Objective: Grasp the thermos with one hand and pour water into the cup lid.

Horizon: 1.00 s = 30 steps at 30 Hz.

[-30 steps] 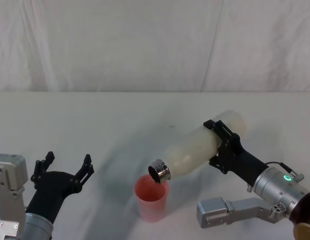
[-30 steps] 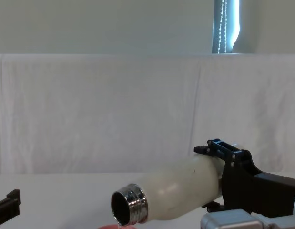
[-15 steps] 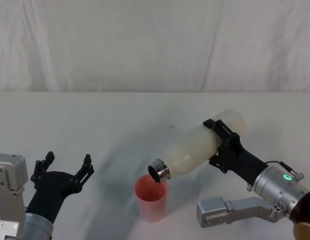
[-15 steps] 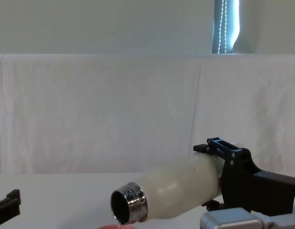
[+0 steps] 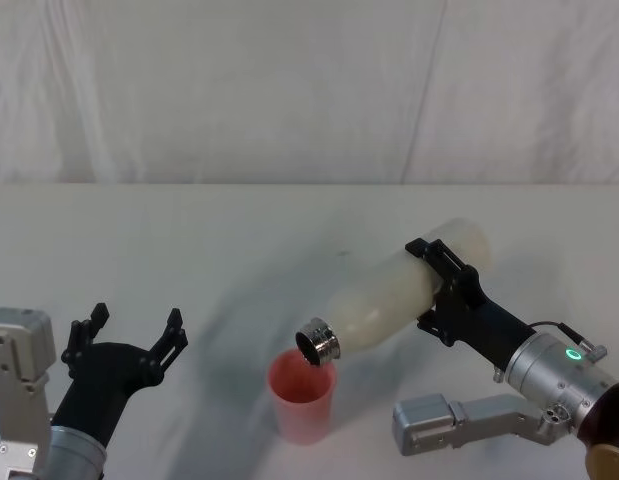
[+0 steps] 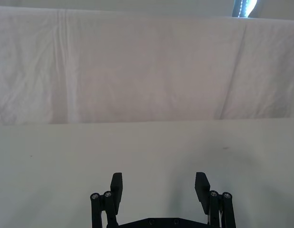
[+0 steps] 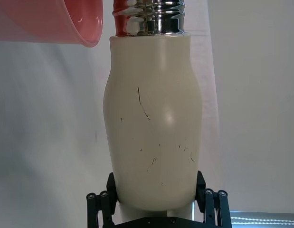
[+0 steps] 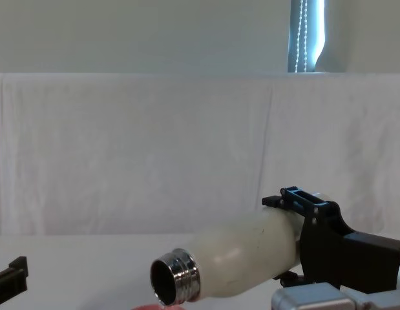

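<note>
The white desk (image 5: 189, 230) carries the scene, and above its near middle the thermos (image 5: 399, 295) lies tilted, steel neck angled down to the left, its mouth just over the rim of the pink cup lid standing on the desk. The right claw (image 5: 441, 288) is clamped around the thermos's lower body, and the left claw (image 5: 129, 335) hovers low at the near left — fingers spread apart, holding nothing.

Head looks down, chest level, both sharing thermos (image 5: 394, 300).
</note>
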Motion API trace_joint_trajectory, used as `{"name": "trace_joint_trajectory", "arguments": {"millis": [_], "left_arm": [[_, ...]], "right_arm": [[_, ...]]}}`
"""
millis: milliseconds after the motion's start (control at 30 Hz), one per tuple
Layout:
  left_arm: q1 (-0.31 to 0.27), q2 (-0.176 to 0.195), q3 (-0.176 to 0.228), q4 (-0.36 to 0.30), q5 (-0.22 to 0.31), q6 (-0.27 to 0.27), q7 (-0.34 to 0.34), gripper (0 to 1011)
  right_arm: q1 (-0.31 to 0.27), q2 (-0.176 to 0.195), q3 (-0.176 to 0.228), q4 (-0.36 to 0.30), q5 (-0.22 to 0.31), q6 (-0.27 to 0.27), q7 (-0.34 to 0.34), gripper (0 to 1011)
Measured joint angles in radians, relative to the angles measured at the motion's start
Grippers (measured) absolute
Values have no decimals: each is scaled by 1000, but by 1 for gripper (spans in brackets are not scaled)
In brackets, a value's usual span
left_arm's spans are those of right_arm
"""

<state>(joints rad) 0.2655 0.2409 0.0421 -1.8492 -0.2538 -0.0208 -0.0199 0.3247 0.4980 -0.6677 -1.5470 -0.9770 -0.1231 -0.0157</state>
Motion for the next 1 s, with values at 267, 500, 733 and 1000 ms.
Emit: {"name": "trace_joint_trajectory", "arguments": {"millis": [267, 500, 733, 1000], "left_arm": [[0, 0, 0, 0, 0, 0, 0, 1001], [0, 0, 0, 0, 0, 0, 0, 1001], [0, 0, 0, 0, 0, 0, 0, 1001], [0, 0, 0, 0, 0, 0, 0, 1001]], "right_arm": [[-2, 1, 0, -1, 0, 2, 0, 962], [-2, 2, 0, -2, -1, 2, 0, 962], [-3, 2, -1, -2, -1, 2, 0, 962], [-3, 2, -1, -2, -2, 2, -1, 962]]}}
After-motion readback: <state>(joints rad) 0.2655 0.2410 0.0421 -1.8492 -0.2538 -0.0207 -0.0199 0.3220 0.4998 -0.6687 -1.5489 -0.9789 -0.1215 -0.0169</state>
